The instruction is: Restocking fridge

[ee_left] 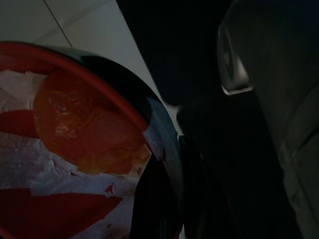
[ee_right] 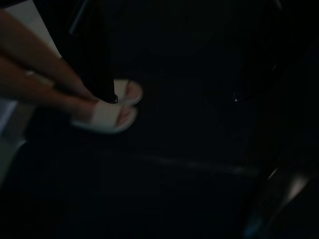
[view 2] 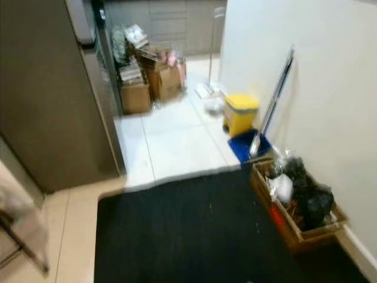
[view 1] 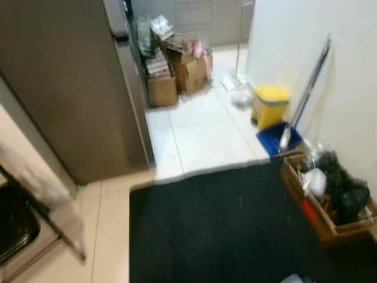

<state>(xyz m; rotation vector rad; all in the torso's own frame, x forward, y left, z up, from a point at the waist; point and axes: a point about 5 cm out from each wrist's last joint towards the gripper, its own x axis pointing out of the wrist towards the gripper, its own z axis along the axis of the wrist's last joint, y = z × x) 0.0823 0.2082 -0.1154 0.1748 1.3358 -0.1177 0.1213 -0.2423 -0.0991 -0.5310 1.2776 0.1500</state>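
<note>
The tall grey fridge (view 1: 70, 88) stands at the left with its doors closed, seen from the side. In the left wrist view an open round bin, red inside (ee_left: 65, 164), with white tissue and an orange plastic bag in it, sits very close to the camera. A black finger (ee_left: 157, 199) lies against its edge, so my left gripper looks shut on it. The right wrist view is very dark, and my right arm hangs low over the black mat.
A black mat (view 1: 224, 224) covers the floor ahead. A wooden crate of bags (view 1: 330, 200), a blue dustpan (view 1: 278, 138) and a yellow bin (view 1: 270, 105) line the right wall. Cardboard boxes (view 1: 177, 76) are stacked beyond the fridge. A person's feet in white slippers (ee_right: 107, 112) stand nearby.
</note>
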